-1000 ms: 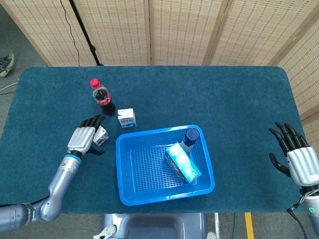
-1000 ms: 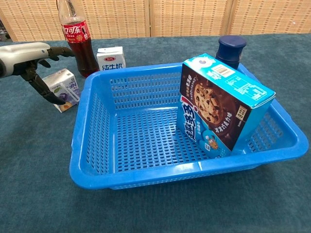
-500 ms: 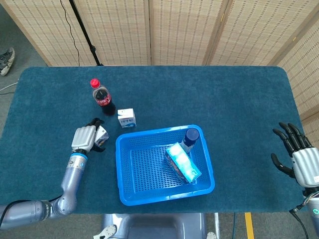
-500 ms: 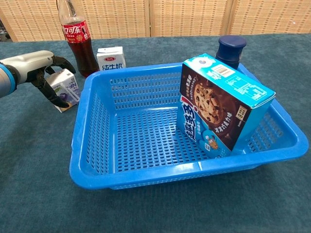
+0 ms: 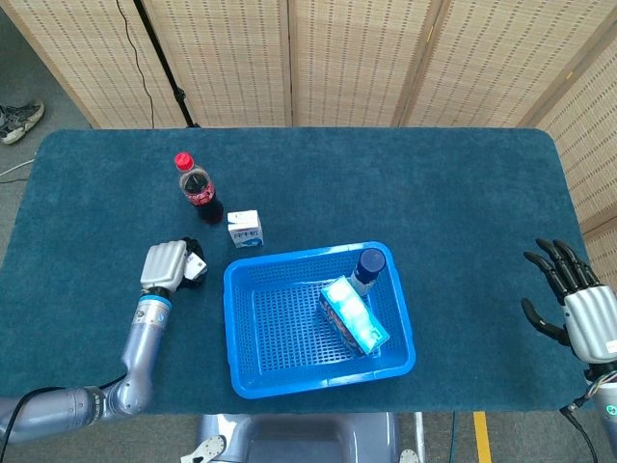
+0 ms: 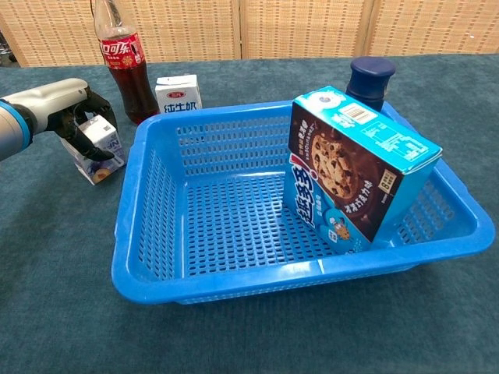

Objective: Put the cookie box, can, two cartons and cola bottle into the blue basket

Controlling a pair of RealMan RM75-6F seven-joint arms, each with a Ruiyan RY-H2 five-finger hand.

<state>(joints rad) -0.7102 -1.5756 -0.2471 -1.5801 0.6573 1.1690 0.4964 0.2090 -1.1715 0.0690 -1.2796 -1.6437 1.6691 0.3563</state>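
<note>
In basket (image 6: 148, 269): cookie box (image 6: 355, 167), can (image 6: 371, 78).
Left hand (image 6: 74, 117): fingers wrapped round near carton (image 6: 100, 144), apparently gripped.
Right hand (image 5: 576, 299): spread wide, holding nothing.
Left on bench: far carton (image 6: 178, 93), cola bottle (image 6: 125, 58).

cookie box (image 6: 359, 167), can (image 6: 370, 78) in basket (image 6: 156, 234) | cartons (image 6: 178, 93), bottle (image 6: 125, 62) left

Tabletop (image 5: 434, 183) was a deep teal felt. Basket (image 6: 156, 265) was bright blue with a perforated grid. Cookie box (image 6: 351, 167) was cyan with dark brown panels and chocolate-chip cookies printed on it. Can (image 6: 371, 78) had a navy lid. Cola bottle (image 6: 123, 58) was dark with a red label, red cap (image 5: 183, 160). Far carton (image 6: 178, 94) was white and blue, the left one (image 6: 97, 144) white with purple.
</note>
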